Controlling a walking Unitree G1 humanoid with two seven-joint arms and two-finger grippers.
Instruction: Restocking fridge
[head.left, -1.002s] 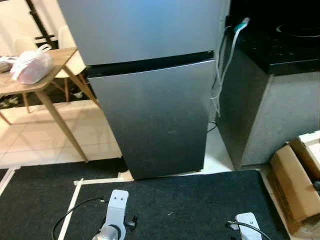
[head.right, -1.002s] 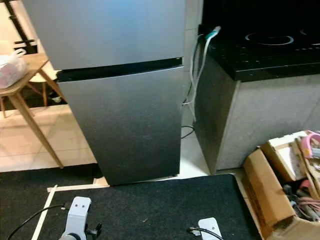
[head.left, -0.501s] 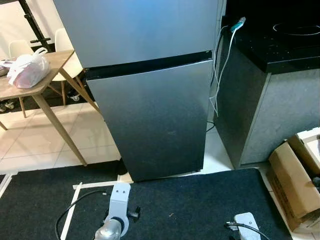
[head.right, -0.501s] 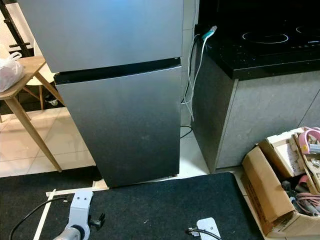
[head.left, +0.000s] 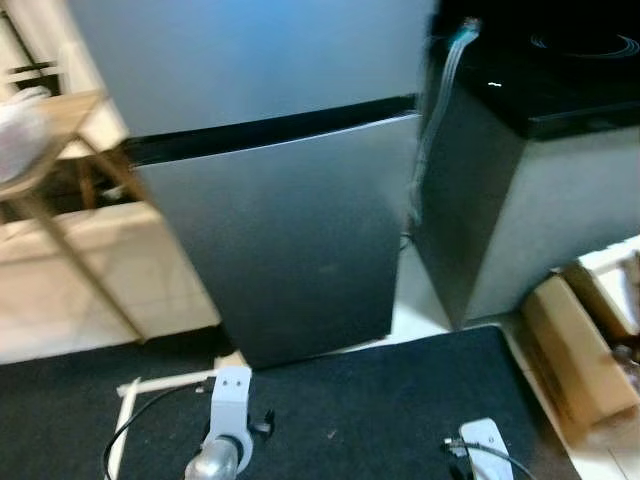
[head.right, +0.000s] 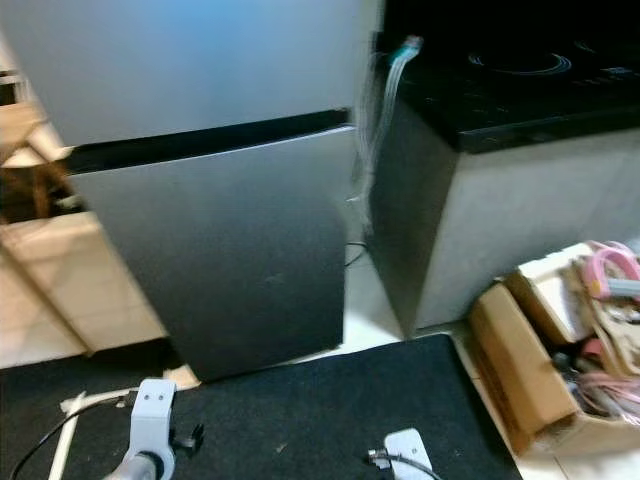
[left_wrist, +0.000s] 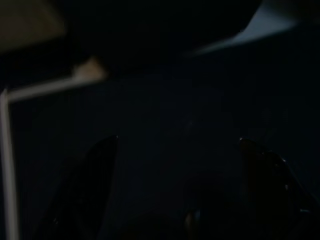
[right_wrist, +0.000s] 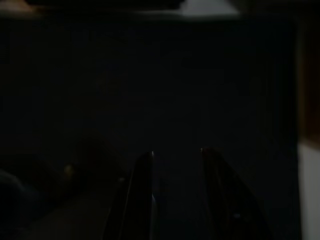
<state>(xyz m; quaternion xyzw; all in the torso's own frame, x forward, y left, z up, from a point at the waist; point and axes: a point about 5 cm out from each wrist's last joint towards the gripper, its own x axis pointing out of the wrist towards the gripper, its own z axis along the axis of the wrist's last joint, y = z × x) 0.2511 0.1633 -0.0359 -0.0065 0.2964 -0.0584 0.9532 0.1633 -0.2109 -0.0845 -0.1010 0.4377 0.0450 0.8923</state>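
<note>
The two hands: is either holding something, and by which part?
Nothing is held. The left hand is open and the right hand holds nothing, both over the dark mat.

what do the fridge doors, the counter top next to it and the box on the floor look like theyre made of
Fridge doors: likely brushed metal or a metal-look coating, grey with a soft, smeared sheen. Counter top: black and glossy, perhaps glass or polished stone, with a ring mark like a cooktop. Box: brown cardboard, matte, with folded flaps.

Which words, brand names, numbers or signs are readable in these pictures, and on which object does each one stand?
None can be read.
Fridge: plain grey doors, no visible brand or label.
Cardboard boxes: any print is too blurred to read.
Both wrist views: too dark to show any text.
</note>
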